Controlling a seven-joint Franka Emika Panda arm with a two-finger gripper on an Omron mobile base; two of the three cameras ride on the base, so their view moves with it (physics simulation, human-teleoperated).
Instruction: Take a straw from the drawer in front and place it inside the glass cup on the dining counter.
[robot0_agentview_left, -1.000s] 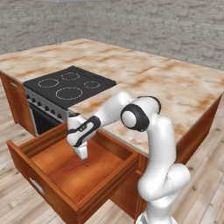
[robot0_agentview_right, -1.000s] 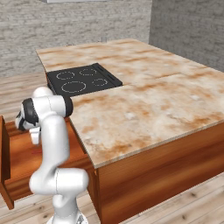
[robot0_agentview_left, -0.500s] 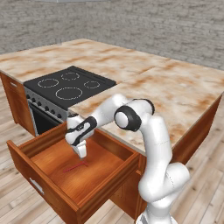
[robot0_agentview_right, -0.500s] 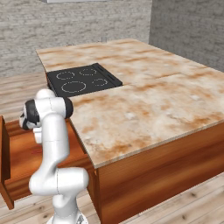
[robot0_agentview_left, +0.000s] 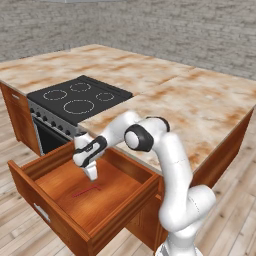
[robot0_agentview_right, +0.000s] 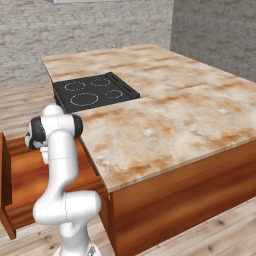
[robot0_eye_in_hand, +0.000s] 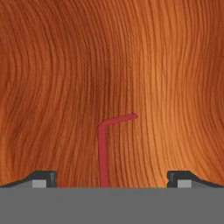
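Observation:
The drawer (robot0_agentview_left: 55, 215) stands pulled out at the lower left, a reddish-brown wooden box. On its floor lies the straw (robot0_agentview_left: 86, 191), thin and red; in the hand view the straw (robot0_eye_in_hand: 103, 151) shows a bent end. My gripper (robot0_agentview_left: 92, 175) hangs inside the drawer just above and behind the straw. In the hand view my gripper (robot0_eye_in_hand: 112, 178) is open, its fingertips (robot0_eye_in_hand: 43, 177) wide apart on either side of the straw and not touching it. The dining counter (robot0_agentview_left: 200, 105) spreads to the right. The glass cup is out of view.
A black glass cooktop (robot0_agentview_left: 80, 97) is set into the counter behind the drawer, with an oven front below it. From the right base view the drawer (robot0_agentview_right: 20, 175) sits left of my arm and the counter (robot0_agentview_right: 165, 110) fills the right. Wood floor surrounds the island.
The elbow has swung a little to the left and down, and the hand has sunk slightly lower into the drawer. The jaws have stayed wide.

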